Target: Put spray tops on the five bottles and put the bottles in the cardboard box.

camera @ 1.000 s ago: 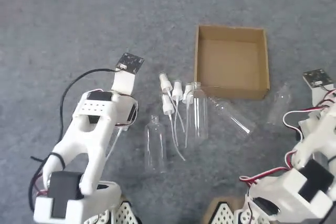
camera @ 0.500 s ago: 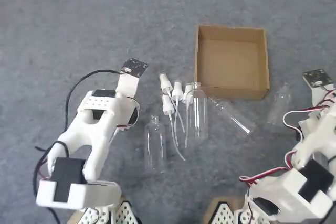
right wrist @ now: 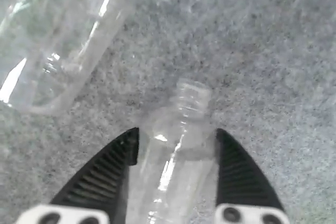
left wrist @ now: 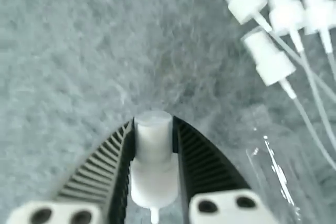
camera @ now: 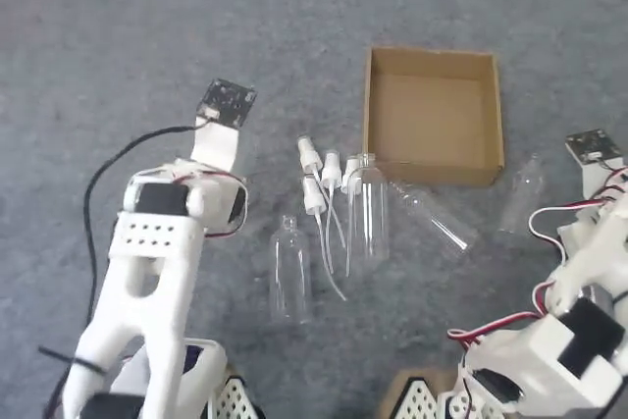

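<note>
My left gripper (left wrist: 152, 123) is shut on a white spray top (left wrist: 152, 161), held above the grey mat left of the loose spray tops (left wrist: 270, 64). In the high view the left arm (camera: 157, 237) stands left of those spray tops (camera: 319, 179) and a clear bottle (camera: 290, 267). My right gripper (right wrist: 176, 132) is open around a clear open-necked bottle (right wrist: 176, 169) at the table's right side, beside another lying bottle (right wrist: 58, 40). Two more bottles (camera: 366, 208) (camera: 432, 215) lie in front of the cardboard box (camera: 432, 172).
The open cardboard box has nothing in it and sits at the back, right of centre. A clear bottle (camera: 518, 193) lies on the mat between the box and the right arm (camera: 589, 272). Grey mat (camera: 118, 56) covers the table, bare at the far left.
The left arm has swung left and risen, carrying the spray top away from the cluster. The right arm, bottles and box have kept still.
</note>
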`<state>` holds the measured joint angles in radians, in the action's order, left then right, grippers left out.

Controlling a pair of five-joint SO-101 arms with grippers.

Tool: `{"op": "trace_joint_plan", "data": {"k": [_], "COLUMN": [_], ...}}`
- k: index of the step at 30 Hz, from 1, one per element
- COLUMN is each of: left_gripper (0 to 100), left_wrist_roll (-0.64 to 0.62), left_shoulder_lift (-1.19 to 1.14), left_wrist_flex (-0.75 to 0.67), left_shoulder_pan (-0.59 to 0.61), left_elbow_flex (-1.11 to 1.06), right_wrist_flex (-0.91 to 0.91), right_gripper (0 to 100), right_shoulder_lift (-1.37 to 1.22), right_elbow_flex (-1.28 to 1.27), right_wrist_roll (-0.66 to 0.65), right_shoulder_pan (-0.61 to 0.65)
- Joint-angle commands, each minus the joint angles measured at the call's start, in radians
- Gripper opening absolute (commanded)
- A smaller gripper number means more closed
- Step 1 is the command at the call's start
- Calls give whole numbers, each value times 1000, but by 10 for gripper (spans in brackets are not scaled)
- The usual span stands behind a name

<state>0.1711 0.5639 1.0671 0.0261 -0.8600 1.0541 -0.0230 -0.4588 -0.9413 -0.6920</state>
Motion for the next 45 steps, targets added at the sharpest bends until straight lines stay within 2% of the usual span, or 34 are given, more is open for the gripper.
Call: {"op": "trace_joint_plan", "data": {"k": [1,8,12,17,29,39,45], "left_gripper": [10,10,10,10,11,11,11], "left_wrist_roll": [-38,-37,-37,-35,-35,-35,-38], "left_shoulder_lift": [84,89,86,87,81,81,86], "left_wrist_flex": [-57,-110,-124,-137,-137,-137,-138], "left_shoulder_pan": [-2,-2,0,-2,-2,-2,-3], "left_elbow_flex": [-79,-165,-177,-191,-191,-191,-191], "right_wrist_flex": [33,217,266,303,125,125,131], "right_gripper": [206,220,285,290,285,173,36], "right_shoulder_lift": [59,68,73,68,-28,-79,-68], "right_elbow_flex": [9,199,209,206,100,101,126], "right_wrist_roll": [12,89,84,83,84,83,83], "right_shoulder_pan": [-5,-5,-5,-8,-12,-10,-5]}}
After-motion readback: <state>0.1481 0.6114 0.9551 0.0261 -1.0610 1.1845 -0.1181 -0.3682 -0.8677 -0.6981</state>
